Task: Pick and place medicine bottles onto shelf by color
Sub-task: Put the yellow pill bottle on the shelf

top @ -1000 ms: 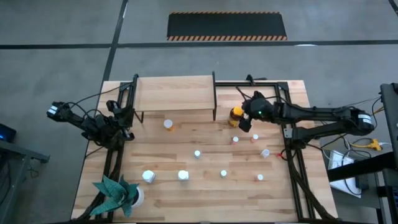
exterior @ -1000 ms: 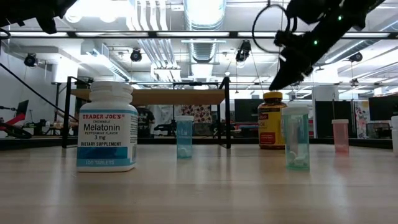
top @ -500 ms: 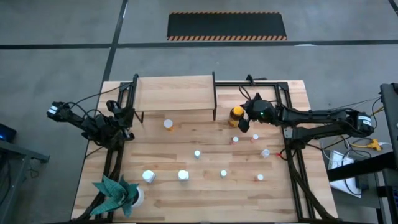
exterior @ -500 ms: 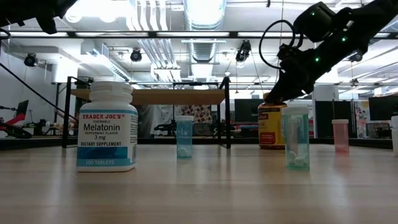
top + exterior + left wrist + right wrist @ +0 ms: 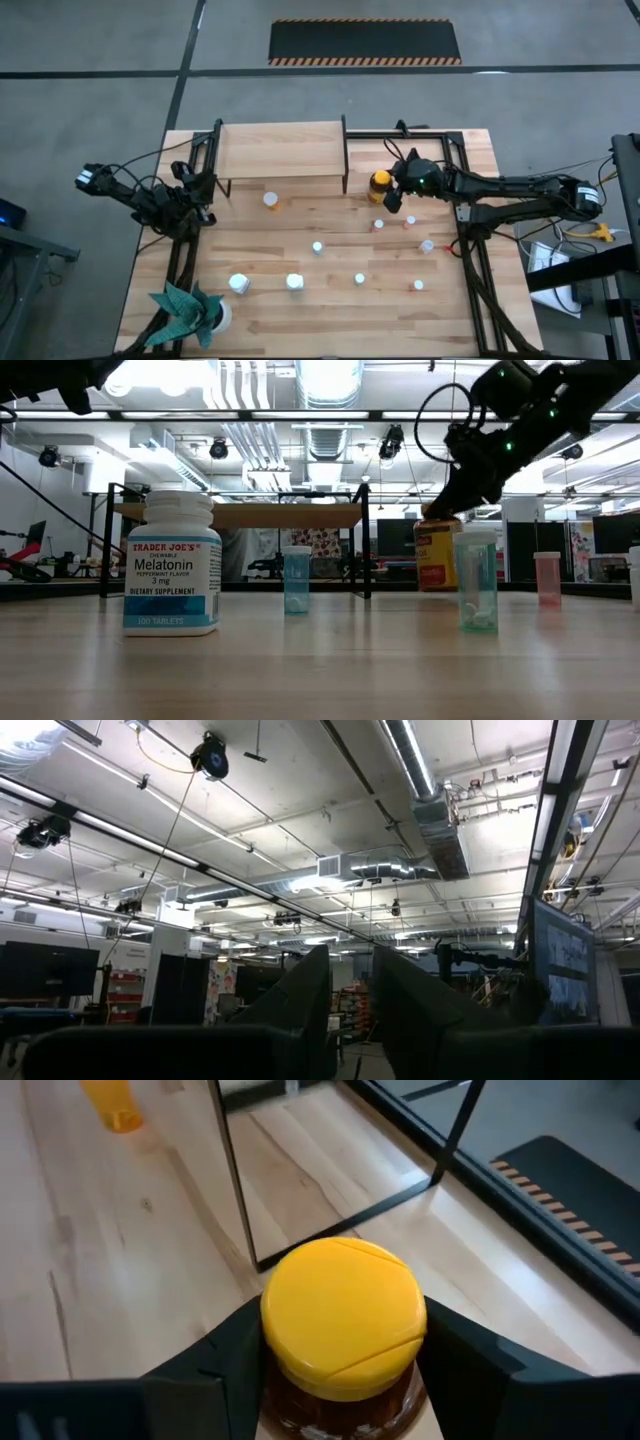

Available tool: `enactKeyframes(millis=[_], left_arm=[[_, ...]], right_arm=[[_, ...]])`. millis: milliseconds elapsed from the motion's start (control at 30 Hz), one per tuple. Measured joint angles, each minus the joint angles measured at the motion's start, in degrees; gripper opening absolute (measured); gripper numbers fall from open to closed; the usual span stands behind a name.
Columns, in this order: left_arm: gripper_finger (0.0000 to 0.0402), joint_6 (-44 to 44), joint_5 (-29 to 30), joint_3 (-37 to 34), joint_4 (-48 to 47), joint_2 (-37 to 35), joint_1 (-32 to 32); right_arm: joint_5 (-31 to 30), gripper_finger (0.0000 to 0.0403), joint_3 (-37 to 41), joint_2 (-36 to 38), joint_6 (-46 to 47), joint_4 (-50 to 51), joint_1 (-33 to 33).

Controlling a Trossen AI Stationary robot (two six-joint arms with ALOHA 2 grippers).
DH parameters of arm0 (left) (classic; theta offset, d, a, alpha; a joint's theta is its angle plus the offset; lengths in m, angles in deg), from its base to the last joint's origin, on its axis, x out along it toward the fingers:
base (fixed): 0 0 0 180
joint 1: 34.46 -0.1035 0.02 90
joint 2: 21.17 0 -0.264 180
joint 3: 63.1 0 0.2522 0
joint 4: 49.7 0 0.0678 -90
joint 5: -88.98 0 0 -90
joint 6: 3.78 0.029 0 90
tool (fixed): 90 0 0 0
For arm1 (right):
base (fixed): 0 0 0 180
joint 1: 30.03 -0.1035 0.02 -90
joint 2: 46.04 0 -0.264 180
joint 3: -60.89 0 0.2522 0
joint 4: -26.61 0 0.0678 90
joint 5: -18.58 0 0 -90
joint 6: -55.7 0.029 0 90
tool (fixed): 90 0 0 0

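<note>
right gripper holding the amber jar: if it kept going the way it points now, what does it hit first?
Likely the shelf's black corner leg, standing just past the amber jar that the right gripper clamps. Depth between them is unclear; the tabletop lies beyond.

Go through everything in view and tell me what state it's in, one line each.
Amber jar: upright, yellow lid on, held just off the table.
Right gripper: shut on the jar, beside the shelf leg.
Left gripper: parked at the table's left edge.
Shelf: bare.
Melatonin bottle: upright, capped.
Pale-blue vial: upright on the table.
</note>
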State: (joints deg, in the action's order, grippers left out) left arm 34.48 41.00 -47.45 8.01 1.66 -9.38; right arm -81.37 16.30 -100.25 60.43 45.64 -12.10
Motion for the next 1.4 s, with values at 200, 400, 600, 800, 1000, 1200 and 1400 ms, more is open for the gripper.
enactKeyframes(millis=[200,400,600,800,1000,1200,1400], left_arm=[[0.0063,-0.02,0.00,0.00,0.00,0.00,0.01],[0.0063,-0.02,0.00,0.00,0.00,0.01,0.00],[0.0063,-0.02,0.00,-0.02,0.00,0.00,0.00],[0.0063,-0.02,0.00,-0.02,0.00,0.00,0.02],[0.0063,-0.02,0.00,-0.02,0.00,0.02,0.02],[0.0063,-0.02,0.00,-0.04,0.00,0.02,0.01],[0.0063,-0.02,0.00,-0.04,-0.07,0.02,0.01]], right_arm=[[-0.56,0.0212,-15.02,0.90,-3.41,16.78,0.15],[3.06,0.0215,-34.50,-2.16,-6.26,26.33,0.95],[19.22,0.0202,-50.11,-10.46,-9.63,27.10,1.31],[33.75,0.0202,-60.54,-23.80,-16.94,27.14,1.60],[42.47,0.0203,-70.76,-37.66,-25.25,26.89,3.11],[49.50,0.0204,-82.65,-49.73,-28.78,27.31,6.35],[57.48,0.0205,-93.03,-59.37,-28.73,27.67,10.37]])
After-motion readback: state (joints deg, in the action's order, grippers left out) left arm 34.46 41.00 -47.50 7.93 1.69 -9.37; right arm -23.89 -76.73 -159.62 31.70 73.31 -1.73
